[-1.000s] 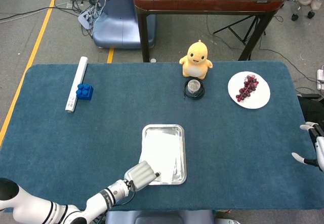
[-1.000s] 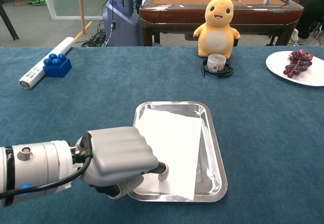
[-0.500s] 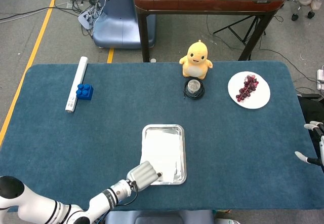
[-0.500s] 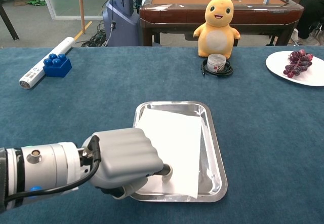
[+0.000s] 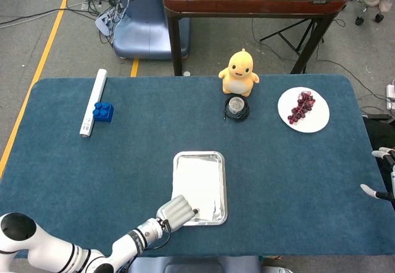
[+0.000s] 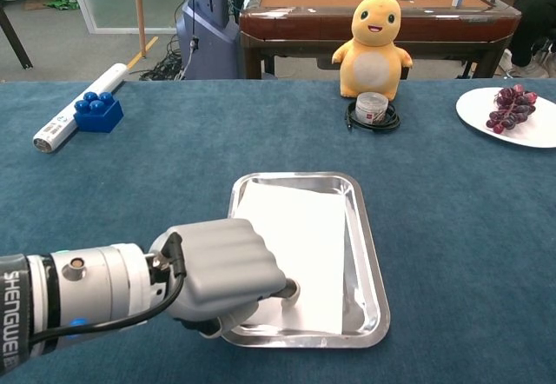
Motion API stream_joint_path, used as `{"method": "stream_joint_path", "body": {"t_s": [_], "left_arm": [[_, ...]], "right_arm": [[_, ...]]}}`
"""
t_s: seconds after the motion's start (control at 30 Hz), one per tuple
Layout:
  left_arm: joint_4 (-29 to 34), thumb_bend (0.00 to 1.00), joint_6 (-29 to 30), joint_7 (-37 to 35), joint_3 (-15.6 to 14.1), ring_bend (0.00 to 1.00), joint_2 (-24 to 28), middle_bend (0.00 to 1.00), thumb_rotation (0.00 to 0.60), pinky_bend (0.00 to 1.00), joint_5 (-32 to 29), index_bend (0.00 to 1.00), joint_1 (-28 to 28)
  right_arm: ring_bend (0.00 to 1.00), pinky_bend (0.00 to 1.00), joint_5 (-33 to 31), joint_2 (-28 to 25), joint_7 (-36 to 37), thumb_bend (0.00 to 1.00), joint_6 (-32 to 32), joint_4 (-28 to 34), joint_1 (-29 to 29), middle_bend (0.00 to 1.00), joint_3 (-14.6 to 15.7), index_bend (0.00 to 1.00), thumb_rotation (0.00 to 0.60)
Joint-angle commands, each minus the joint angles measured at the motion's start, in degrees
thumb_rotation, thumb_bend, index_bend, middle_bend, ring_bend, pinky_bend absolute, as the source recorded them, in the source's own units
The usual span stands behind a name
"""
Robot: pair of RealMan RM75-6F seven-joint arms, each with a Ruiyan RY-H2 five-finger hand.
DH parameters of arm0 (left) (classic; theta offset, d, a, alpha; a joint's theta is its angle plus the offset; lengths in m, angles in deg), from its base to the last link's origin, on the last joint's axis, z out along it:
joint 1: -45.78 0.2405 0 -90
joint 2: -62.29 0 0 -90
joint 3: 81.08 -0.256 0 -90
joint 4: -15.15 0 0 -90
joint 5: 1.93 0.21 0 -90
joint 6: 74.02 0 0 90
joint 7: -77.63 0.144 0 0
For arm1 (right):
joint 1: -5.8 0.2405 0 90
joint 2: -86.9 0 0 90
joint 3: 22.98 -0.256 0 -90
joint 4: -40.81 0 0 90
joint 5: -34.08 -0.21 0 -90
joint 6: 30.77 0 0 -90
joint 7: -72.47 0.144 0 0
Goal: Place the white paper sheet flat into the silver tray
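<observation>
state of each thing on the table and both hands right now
paper: lying in tray, near corner under left robot hand
tray: flat on table, holds paper
left robot hand: fingers curled, fingertip pressing paper
right robot hand: off table edge, holds nothing, fingers apart
plate: holds grapes

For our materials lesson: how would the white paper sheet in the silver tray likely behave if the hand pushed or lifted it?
The white paper sheet looks thin, so it would probably flop when lifted. Lying on the shiny silver tray, it may slide or buckle under the left hand rather than resist.
</observation>
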Motion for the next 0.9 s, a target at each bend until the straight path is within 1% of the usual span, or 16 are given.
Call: {"method": "stream_joint_path", "body": {"t_s": [0.03,0.27,0.5,0.9], "left_arm": [[-0.22,0.71,0.21,-0.05,0.00,0.95,-0.10,1.00,0.600,1.00,-0.05,0.26,-0.10],[-0.55,0.71,0.68,0.19,-0.12,0.95,-0.60,1.00,0.600,1.00,-0.51,0.26,-0.45],[0.42,0.71,0.93,0.90,-0.69,0.95,-1.17,1.00,0.600,1.00,-0.16,0.26,-0.86],[-0.38,0.71,1.61,2.32,-0.04,0.95,-2.61,1.00,0.600,1.00,-1.54,0.26,-1.92]], "right_arm": [[0.08,0.30,-0.05,0.07,-0.08,0.03,0.09,-0.05,0.04,0.21,0.00,0.26,0.600],[0.08,0.30,-0.16,0.14,-0.18,0.03,0.25,-0.05,0.10,0.21,-0.02,0.26,0.600],[0.08,0.30,-0.17,0.11,-0.08,0.03,0.34,-0.09,0.10,0.21,-0.02,0.26,0.600],[0.08,0.30,-0.08,0.11,-0.07,0.03,0.63,-0.07,0.19,0.21,0.07,0.26,0.600]]}}
